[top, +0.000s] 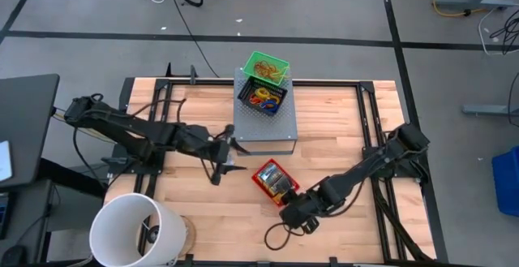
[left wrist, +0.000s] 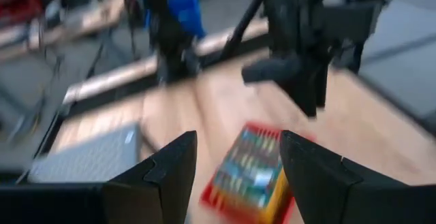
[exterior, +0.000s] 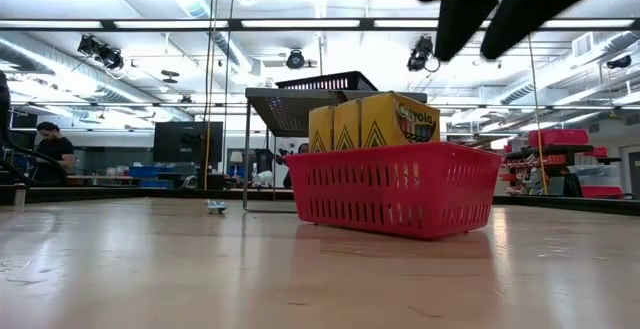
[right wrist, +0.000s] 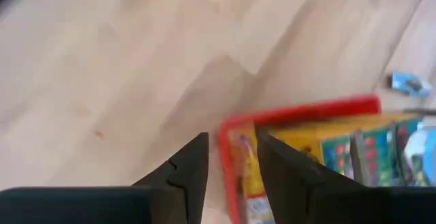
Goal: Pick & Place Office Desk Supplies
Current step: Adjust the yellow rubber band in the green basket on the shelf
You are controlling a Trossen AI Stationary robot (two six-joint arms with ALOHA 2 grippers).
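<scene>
Two hands work over the wooden tabletop (top: pixel 203 206). Right hand (top: pixel 285 213): fingers (right wrist: pixel 187 166) parted, nothing between them, poised just off the near corner of the red basket (top: pixel 274 181), whose rim runs between the two fingertips in the wrist view. Inside that basket, directly ahead of the right hand, stand the yellow-orange crayon packets (exterior: pixel 372 119), upright and side by side, their tops above the red mesh wall. A small blue item (right wrist: pixel 411 83) lies on the bare wood just beyond the basket. Left hand (top: pixel 233 155): fingers (left wrist: pixel 174 173) spread, empty, held beside the front edge of the grey perforated metal box (top: pixel 265 125) and aimed toward the red basket. On top of the box, farther from both hands, sit a black basket (top: pixel 262 97) with orange, red and blue rubber-band loops (top: pixel 262 98) and, touching it at the far side, a green basket (top: pixel 267 68) holding more loops; their colour there cannot be told. In front of the left arm, at the tabletop's near corner, stands a white round bucket (top: pixel 134 230).
</scene>
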